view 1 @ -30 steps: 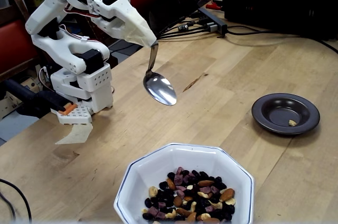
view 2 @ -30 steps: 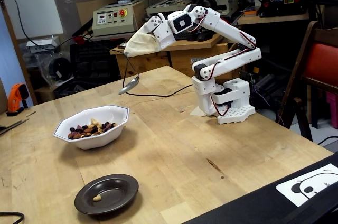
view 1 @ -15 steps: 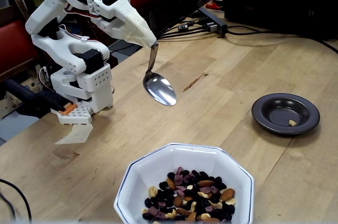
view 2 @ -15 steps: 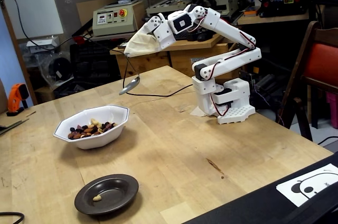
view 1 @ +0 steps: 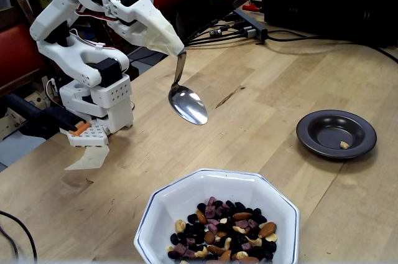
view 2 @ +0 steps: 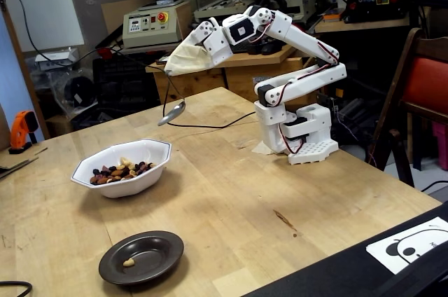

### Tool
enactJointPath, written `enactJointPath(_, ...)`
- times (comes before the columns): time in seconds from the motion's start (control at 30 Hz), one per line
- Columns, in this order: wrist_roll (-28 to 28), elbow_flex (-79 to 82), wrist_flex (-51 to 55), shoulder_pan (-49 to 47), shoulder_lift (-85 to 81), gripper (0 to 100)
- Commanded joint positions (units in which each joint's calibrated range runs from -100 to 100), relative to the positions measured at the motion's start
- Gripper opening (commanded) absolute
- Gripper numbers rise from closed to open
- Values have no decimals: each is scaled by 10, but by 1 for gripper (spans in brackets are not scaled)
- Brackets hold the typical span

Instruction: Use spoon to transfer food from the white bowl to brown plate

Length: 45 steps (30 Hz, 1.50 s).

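One spoon (view 1: 187,103), shiny and empty, hanging in mid-air with its bowl end down and the thin handle running up into the white gripper (view 1: 177,50) tip; same thing in the other fixed view, spoon (view 2: 171,113) dangling below the gripper (view 2: 168,71). Handle end buried in that cream-coloured tip, so clamped on the spoon as far as visible, though no separate fingers to make out. One white bowl (view 1: 180,198), octagonal with a thin dark rim line, sitting on the table well below and in front of the spoon, not touching it. Inside, a single heap of food (view 1: 224,230): brown almonds, pale cashews, dark raisins, purplish bits, too many small pieces to count, all spread across the bottom of the bowl. One brown plate (view 1: 329,147), glossy and almost black, well apart from the spoon, off to the right in this view. Exactly one pale nut piece (view 1: 344,144) lying in the plate, near its rim. From the other fixed camera: white bowl (view 2: 150,169) nearer the spoon, brown plate (view 2: 112,266) closer to the camera. One white arm (view 2: 294,87) bolted down on the wooden table (view 2: 280,192).
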Motion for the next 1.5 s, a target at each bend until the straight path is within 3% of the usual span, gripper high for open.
enactJointPath(0.0,-1,-9,2,3,-4,4)
enactJointPath(0.97,-1,129,-6,3,-6,4)
enactJointPath(1.2,-1,129,-32,3,-134,4)
enactJointPath(1.47,-1,129,-62,3,-118,4)
